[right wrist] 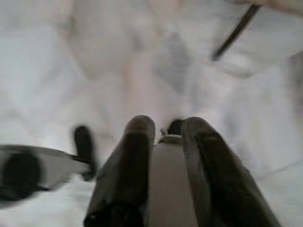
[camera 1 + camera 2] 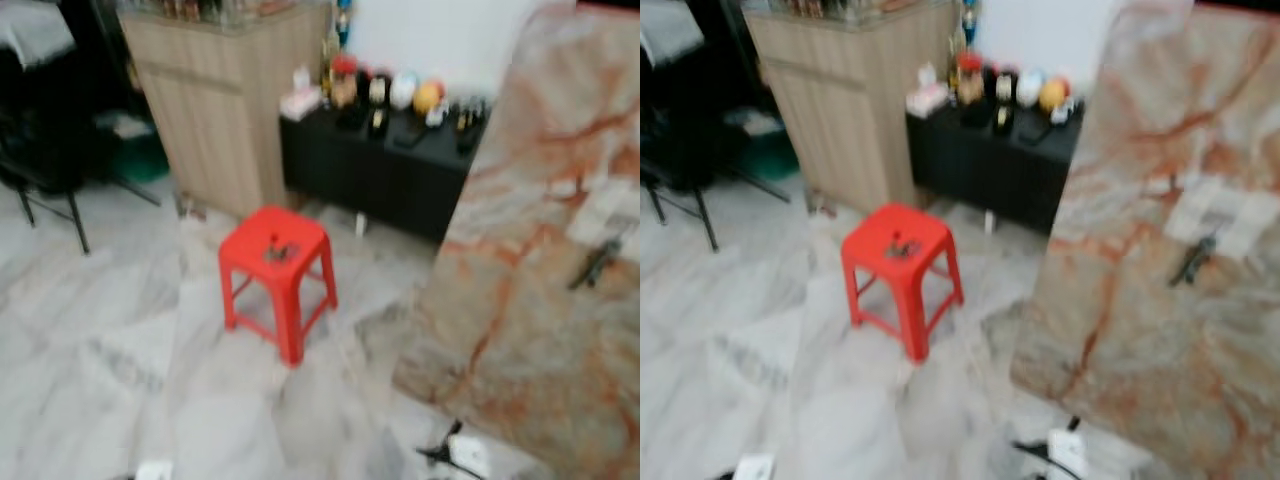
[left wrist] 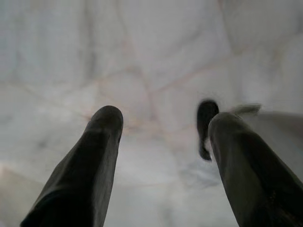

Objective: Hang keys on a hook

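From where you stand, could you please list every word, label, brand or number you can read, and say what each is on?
No text can be read in these blurred views.
Bottles and jars on the black cabinet: any labels are too blurred to read.
Red stool, with a small dark item on its seat: no legible marking.
Marbled panel with a hook: no lettering legible.
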Tool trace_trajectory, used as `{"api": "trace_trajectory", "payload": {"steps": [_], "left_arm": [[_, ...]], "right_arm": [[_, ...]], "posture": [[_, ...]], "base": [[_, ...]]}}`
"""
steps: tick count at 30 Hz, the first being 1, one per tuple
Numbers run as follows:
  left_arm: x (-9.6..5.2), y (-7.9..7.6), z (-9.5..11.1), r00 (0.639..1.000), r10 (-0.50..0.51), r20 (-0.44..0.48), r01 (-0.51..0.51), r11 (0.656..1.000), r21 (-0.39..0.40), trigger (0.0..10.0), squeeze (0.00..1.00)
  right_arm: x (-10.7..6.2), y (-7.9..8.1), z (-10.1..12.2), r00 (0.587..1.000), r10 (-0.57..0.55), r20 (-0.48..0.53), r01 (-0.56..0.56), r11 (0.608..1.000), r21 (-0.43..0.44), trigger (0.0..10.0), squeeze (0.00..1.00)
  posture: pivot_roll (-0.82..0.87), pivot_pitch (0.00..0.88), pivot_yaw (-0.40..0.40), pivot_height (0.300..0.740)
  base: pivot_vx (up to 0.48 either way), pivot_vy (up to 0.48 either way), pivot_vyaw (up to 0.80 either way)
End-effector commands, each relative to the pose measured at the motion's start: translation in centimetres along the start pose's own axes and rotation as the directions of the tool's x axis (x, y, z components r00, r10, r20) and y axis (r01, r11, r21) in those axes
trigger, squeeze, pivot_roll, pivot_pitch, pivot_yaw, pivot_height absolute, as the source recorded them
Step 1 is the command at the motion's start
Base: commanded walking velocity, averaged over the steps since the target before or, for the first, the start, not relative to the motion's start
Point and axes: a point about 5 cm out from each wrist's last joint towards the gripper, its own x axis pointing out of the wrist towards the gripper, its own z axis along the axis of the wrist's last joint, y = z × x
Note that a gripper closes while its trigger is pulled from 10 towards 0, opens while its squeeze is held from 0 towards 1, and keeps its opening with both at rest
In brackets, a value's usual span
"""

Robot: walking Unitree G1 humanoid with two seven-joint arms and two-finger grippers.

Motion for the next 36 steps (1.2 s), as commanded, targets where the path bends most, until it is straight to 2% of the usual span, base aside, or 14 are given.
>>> {"api": "trace_trajectory", "payload": {"steps": [1, 5, 18, 36], "left_arm": [[0.25, -0.9, 0.87, 1.0, -0.02, 0.024, 0.02, 1.0, -0.02, 10.0, 0.0], [0.25, -0.95, 0.87, 0.999, -0.02, 0.025, 0.02, 1.0, -0.022, 10.0, 0.0], [0.27, -0.9, 0.96, 1.0, -0.015, 0.028, 0.016, 0.999, -0.038, 10.0, 0.0], [0.26, -0.77, 0.92, 1.0, -0.017, 0.023, 0.017, 1.0, -0.018, 10.0, 0.0]], "right_arm": [[-0.23, -1.64, -0.19, 0.999, -0.045, -0.007, 0.045, 0.999, 0.001, 10.0, 0.0], [-0.23, -1.65, -0.12, 0.999, -0.046, -0.002, 0.046, 0.999, 0.009, 10.0, 0.0], [-0.21, -1.57, 0.12, 0.999, -0.041, 0.017, 0.041, 0.999, 0.01, 10.0, 0.0], [-0.21, -1.47, 0.07, 0.999, -0.039, 0.022, 0.038, 0.999, 0.008, 10.0, 0.0]], "posture": [[-0.02, 0.0, -0.005, 0.74], [-0.02, 0.0, -0.004, 0.74], [0.0, 0.0, -0.018, 0.74], [0.0, 0.0, -0.013, 0.74]], "base": [[0.0, 0.0, -0.8], [0.0, 0.0, -0.78], [0.0, 0.337, 0.0], [0.0, 0.48, 0.0]]}}
